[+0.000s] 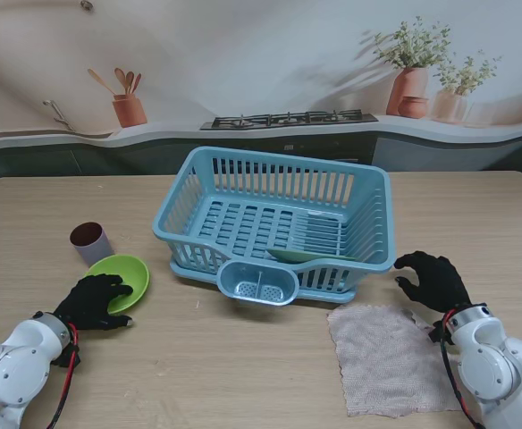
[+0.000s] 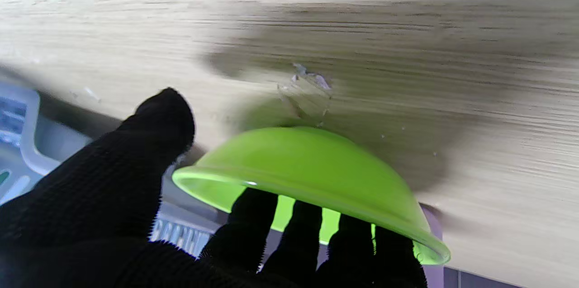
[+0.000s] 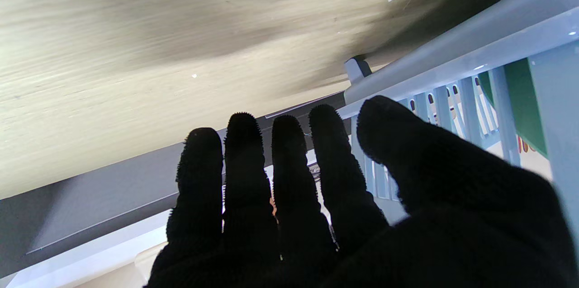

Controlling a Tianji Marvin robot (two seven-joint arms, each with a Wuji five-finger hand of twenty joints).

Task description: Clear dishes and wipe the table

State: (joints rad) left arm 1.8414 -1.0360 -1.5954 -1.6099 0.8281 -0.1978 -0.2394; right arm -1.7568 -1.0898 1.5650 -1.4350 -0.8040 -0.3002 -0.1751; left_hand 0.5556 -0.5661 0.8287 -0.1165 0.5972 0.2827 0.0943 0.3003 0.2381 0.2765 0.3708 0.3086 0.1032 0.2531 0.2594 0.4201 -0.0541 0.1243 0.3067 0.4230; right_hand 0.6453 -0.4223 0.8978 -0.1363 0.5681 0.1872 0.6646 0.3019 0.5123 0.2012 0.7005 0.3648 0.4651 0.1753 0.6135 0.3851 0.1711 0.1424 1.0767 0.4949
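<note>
The left hand [image 1: 96,300] grips the green bowl [image 1: 123,276] by its near rim; the right hand [image 1: 433,279] hangs empty, fingers apart. Next, I think, the bowl goes into the rack [image 1: 279,219].

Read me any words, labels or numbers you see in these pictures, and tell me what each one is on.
Pale dish rack slats behind the left robot hand, in the left wrist view: no text visible.
Red marks seen through the blue dish rack slats, in the right wrist view: too small to read.
Green bowl, cup, cloth: no text visible.
</note>
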